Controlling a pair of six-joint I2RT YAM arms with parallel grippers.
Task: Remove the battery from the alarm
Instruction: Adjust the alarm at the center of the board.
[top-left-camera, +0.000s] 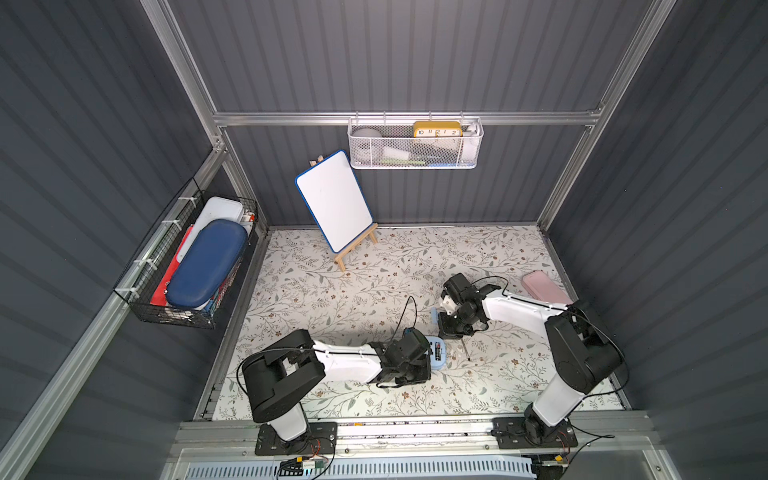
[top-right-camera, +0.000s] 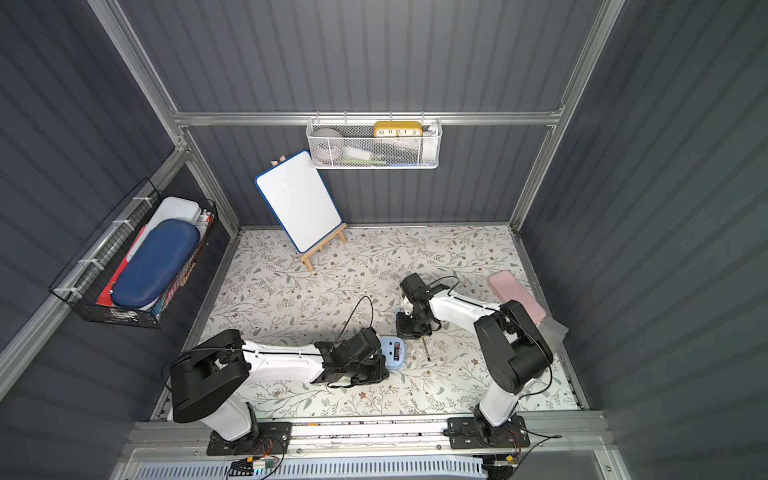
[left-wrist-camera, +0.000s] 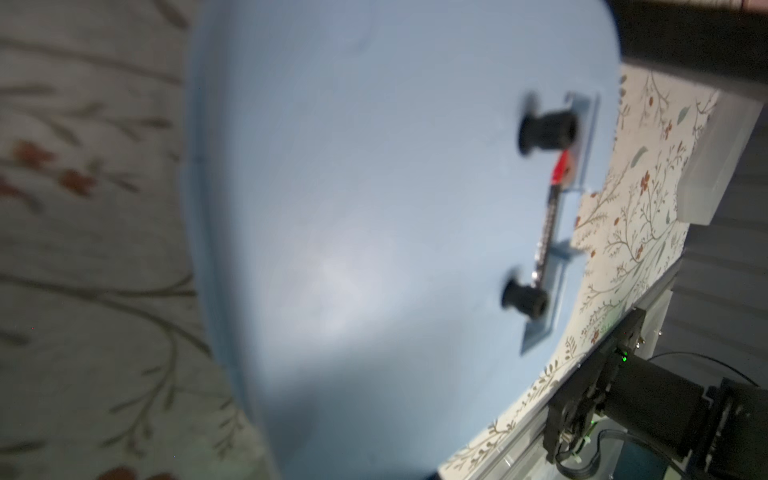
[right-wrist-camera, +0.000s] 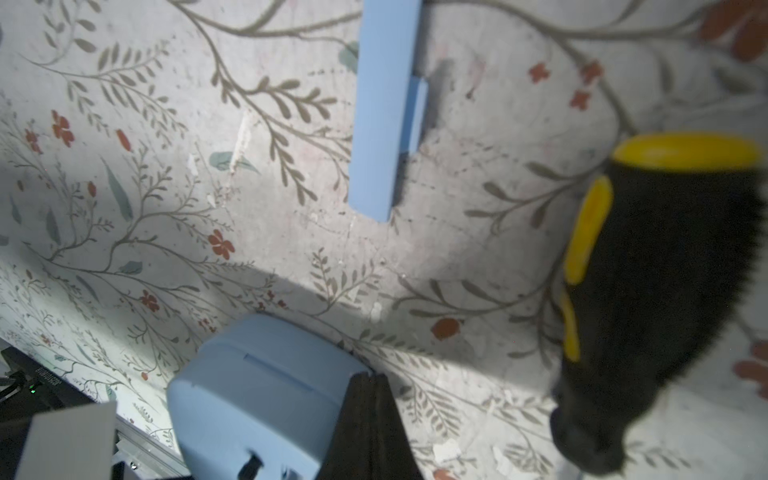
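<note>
Pinning alarm (top-left-camera: 438, 365) steady w/ clenched left gripper (top-left-camera: 424, 360); right gripper (top-left-camera: 457, 334) closed & empty beside screwdriver, prob. for prying battery (top-right-camera: 397, 351) out.

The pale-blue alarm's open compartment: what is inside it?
A dark battery with a red end lies in the open compartment on the alarm's back. Whatever is beneath the battery is covered by it. The clock face is turned down, unseen.
</note>
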